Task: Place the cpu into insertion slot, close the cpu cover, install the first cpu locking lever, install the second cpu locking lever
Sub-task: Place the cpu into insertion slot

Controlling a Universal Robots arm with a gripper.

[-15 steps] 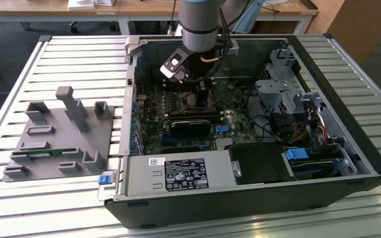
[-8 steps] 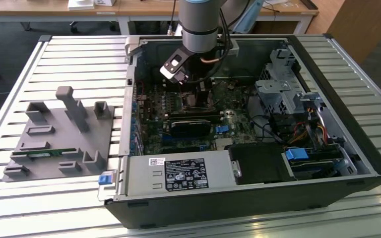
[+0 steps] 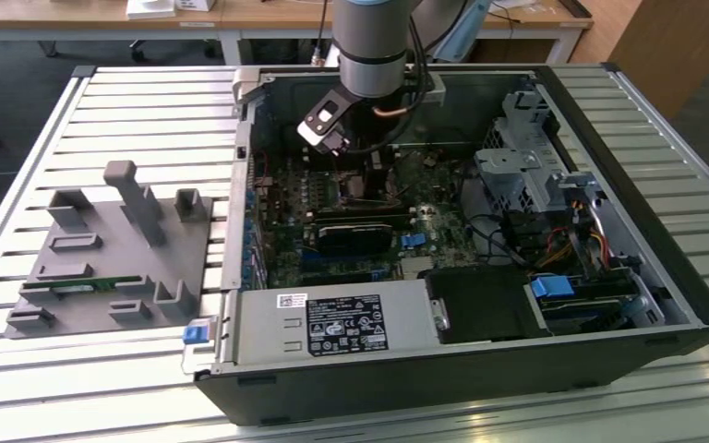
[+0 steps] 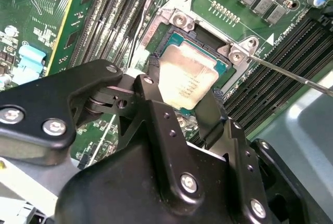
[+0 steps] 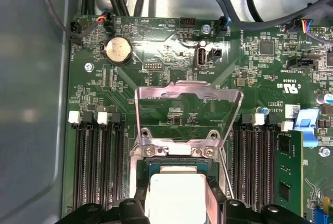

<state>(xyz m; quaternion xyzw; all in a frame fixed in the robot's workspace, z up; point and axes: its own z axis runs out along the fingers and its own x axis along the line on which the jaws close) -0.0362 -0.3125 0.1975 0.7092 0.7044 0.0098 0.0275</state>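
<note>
Silvery-tan on its metal top, the small flat square cpu is gripped at two opposite edges by the black gripper, closed to the chip's width, over the open insertion slot; full seating cannot be confirmed. The thin silvery metal cpu cover is seen raised and a wire locking lever unlatched, so cover and both levers are judged undone.

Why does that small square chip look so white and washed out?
Glare: in the first wrist view light bleaches the cpu, gripped by the tool, nearly white; in the second wrist view it looks tan; in the exterior view the case sits shadowed.
</note>
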